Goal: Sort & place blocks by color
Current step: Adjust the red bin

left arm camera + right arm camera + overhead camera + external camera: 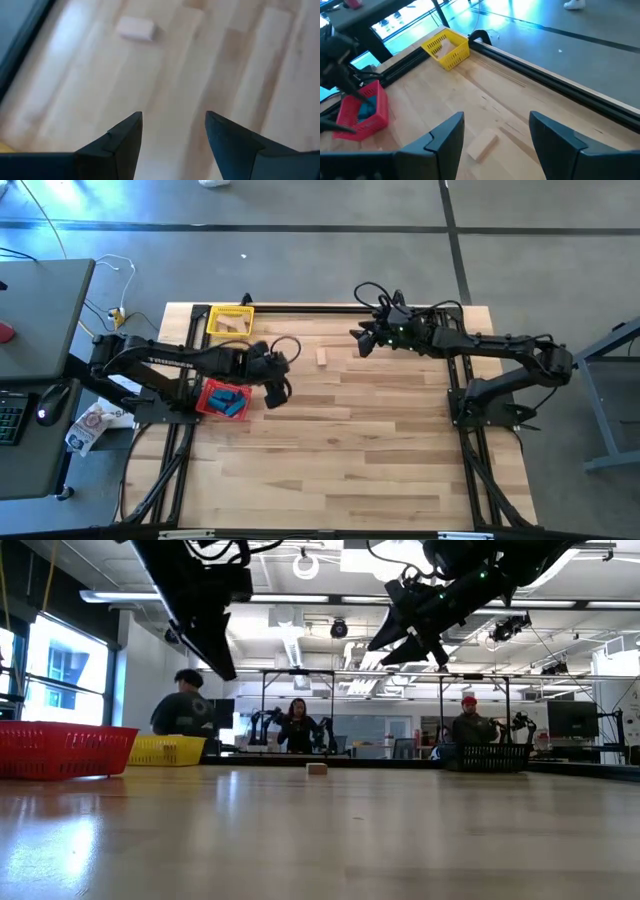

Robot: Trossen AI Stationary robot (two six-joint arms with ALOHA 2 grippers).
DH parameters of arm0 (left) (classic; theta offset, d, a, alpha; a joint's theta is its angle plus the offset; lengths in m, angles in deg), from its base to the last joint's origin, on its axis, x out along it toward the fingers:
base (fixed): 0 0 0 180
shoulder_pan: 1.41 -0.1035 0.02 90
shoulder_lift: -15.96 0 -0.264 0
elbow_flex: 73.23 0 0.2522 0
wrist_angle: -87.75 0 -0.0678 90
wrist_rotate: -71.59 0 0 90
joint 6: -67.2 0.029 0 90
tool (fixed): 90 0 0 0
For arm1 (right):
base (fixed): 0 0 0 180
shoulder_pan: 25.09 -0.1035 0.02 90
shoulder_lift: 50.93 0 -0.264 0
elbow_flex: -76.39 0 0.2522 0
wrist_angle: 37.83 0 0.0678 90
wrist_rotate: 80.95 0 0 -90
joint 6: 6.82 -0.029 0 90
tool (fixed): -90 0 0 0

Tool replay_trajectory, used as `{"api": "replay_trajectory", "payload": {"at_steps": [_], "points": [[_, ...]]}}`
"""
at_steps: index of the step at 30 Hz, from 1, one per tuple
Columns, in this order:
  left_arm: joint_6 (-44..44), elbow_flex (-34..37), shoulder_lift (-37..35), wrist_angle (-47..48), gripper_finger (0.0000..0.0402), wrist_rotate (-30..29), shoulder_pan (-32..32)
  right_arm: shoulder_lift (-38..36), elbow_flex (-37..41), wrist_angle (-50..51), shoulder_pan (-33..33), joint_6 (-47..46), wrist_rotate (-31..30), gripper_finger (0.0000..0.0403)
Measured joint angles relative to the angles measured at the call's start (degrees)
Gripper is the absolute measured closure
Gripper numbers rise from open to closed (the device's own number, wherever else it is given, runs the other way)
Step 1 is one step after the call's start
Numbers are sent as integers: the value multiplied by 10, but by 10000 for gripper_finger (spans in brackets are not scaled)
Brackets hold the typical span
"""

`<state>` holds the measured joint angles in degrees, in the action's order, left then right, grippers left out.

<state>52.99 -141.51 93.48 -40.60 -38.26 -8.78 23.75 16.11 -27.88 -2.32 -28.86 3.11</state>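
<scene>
One tan block lies flat on the wooden table, between the two arms; it also shows in the low view. My left gripper hangs open above the table beside the red bin, slanting down; the tan block lies well ahead of its fingers. My right gripper is open and raised, just right of the block, which lies on the table below and ahead of its fingers. The red bin holds blue blocks. The yellow bin holds tan blocks.
The yellow bin stands at the table's far left edge, the red bin near its left edge. A black rail runs along the far edge. A dark basket shows at the far right in the low view. People sit in the room behind.
</scene>
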Motion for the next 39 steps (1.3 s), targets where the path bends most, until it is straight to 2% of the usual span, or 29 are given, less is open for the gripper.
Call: {"api": "replay_trajectory", "payload": {"at_steps": [5, 8, 18, 29, 39], "points": [[-68, 32, 0, 0, 201, 2, 32, 0, 0, 1, 0, -5, 0, 195], [-106, 55, 0, -6, 201, 21, 45, 0, 0, 1, 0, -5, 0, 195], [-221, 107, 0, -2, 201, 44, 62, 0, 0, 2, 0, -15, 0, 195], [-261, 146, 0, 3, 201, 56, 64, 0, 0, 15, 0, -15, -1, 195], [-268, 152, 0, 34, 201, 38, 58, 0, 0, 16, 0, -15, -1, 195]]}}
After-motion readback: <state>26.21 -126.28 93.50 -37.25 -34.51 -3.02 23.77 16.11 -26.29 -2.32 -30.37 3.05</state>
